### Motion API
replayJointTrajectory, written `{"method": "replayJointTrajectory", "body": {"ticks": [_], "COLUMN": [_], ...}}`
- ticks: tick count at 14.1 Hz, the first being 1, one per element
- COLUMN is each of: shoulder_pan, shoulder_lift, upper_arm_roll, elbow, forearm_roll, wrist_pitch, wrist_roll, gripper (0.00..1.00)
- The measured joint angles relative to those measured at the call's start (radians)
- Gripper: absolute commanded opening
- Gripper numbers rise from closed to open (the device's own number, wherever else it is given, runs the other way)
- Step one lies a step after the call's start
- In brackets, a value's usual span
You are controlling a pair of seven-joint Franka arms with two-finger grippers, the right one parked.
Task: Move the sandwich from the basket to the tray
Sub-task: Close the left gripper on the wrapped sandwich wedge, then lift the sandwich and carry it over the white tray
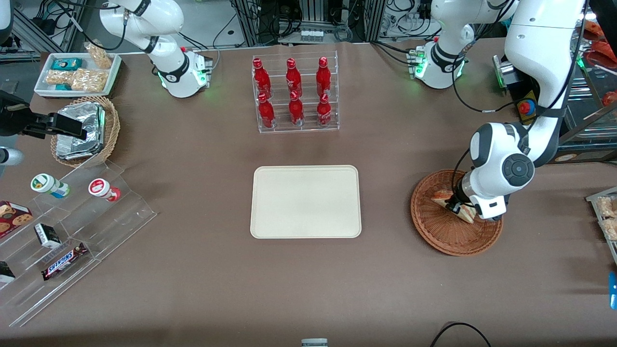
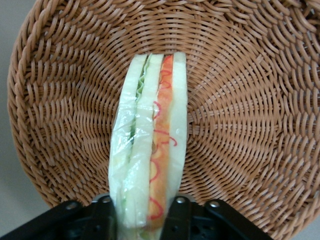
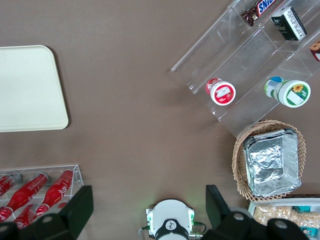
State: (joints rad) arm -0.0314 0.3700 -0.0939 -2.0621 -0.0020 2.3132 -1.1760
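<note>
**Fingers clamped on the sandwich, tips hidden**

Fingers [image 2: 107, 212] press both bread faces of the sandwich [image 2: 150, 145], so the gripper [image 1: 458, 207] is closed on it, low over the basket [image 1: 436, 231]. Their tips are cut off in the left wrist view, and the arm's wrist covers most of the grasp in the front view. One wedge end shows near the basket's centre; whether it touches the weave cannot be told. From the basket, the tray [image 1: 305, 202] lies bare at about nine o'clock in the front view, well apart.
</note>
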Motion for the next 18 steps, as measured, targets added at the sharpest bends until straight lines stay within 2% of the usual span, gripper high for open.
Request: {"method": "replayJointTrajectory", "body": {"ticks": [2, 5, 10, 14, 18], "shoulder_pan": [-0.015, -0.092, -0.422, -0.638, -0.713], "shoulder_lift": [-0.006, -0.042, -0.046, 0.140, 0.337], "upper_arm_roll": [-0.001, -0.005, -0.012, -0.010, -0.009], "elbow": [0.007, 0.035, 0.167, 0.344, 0.548], "forearm_roll": [0.009, 0.093, 0.117, 0.117, 0.117], "wrist_pitch": [-0.002, -0.064, -0.192, -0.187, -0.184], "wrist_roll": [0.001, 0.001, 0.012, 0.041, 0.056], "gripper": [0.12, 0.12, 0.16, 0.18, 0.29]}}
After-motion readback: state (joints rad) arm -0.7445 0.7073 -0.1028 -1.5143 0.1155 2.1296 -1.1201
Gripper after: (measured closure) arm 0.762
